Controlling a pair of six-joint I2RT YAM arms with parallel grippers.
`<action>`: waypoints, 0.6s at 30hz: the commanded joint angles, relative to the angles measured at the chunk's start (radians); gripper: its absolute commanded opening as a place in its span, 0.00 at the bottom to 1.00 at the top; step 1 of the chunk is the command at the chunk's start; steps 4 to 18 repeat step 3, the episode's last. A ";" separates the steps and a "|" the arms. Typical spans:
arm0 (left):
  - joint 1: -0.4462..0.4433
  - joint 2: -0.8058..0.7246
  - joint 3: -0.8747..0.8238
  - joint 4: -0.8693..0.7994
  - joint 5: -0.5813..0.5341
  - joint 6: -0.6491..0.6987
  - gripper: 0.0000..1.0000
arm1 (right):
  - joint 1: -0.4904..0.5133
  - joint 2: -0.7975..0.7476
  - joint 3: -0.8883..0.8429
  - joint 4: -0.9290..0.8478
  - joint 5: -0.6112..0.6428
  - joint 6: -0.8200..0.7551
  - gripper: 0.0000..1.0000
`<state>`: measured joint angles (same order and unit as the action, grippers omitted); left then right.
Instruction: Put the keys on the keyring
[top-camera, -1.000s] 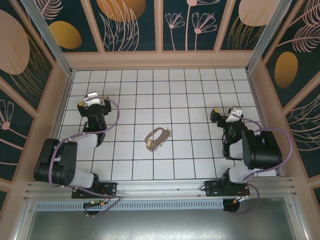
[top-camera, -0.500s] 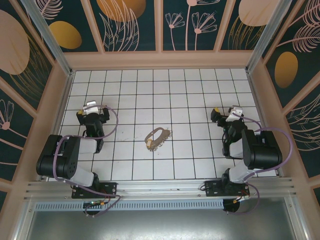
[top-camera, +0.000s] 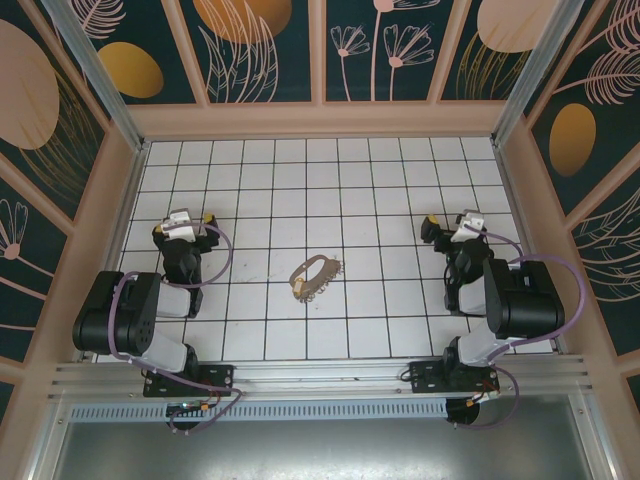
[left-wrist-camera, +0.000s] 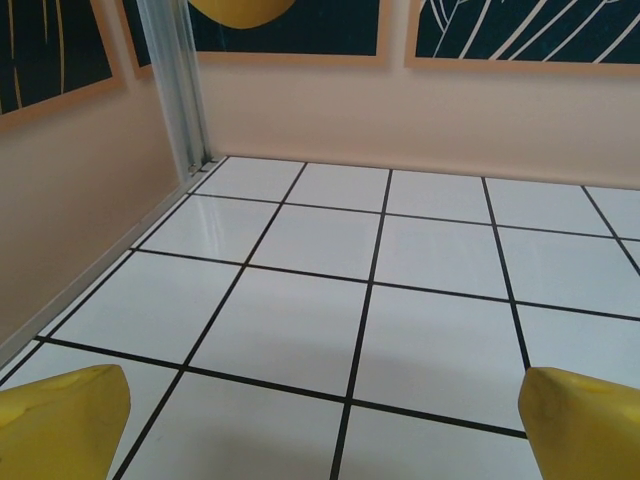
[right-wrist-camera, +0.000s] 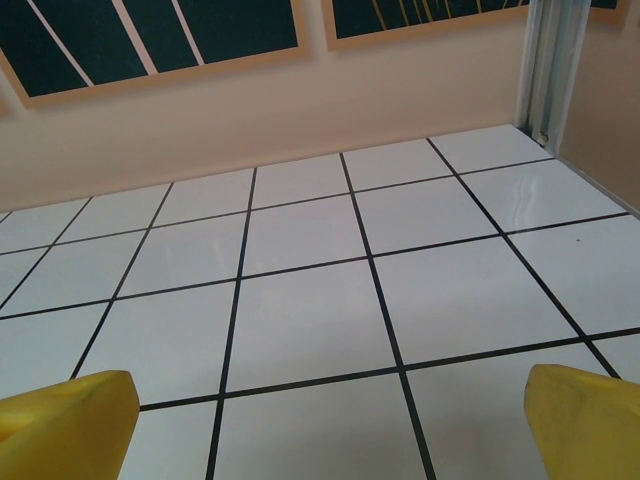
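Matching pair of arms. The left arm (top-camera: 120, 322) is showing bulky black cylindrical joint housings linked by pale grey segments; the right arm (top-camera: 512, 300) is wearing the same black and grey. A left purple cable (top-camera: 226, 250) is looping off its arm, and a right purple cable (top-camera: 562, 268) is arching off the other. Black base plates (top-camera: 190, 380) are sitting at the near edge of the table (top-camera: 300, 335). The left gripper (top-camera: 184, 222) and right gripper (top-camera: 452, 228) are both open and empty. The left fingertips (left-wrist-camera: 62, 420) and right fingertips (right-wrist-camera: 66, 415) are showing as blunt, matte yellow pads.
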<state>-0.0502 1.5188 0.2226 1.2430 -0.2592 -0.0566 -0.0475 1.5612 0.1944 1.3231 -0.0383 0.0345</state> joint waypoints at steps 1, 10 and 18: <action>0.006 0.006 0.002 0.060 0.020 -0.015 0.99 | 0.021 0.002 0.024 -0.001 0.047 -0.015 0.99; 0.006 0.005 0.001 0.060 0.021 -0.016 0.99 | 0.021 0.001 0.022 0.002 0.049 -0.018 0.99; 0.006 0.005 0.001 0.060 0.021 -0.016 0.99 | 0.021 0.001 0.022 0.002 0.049 -0.018 0.99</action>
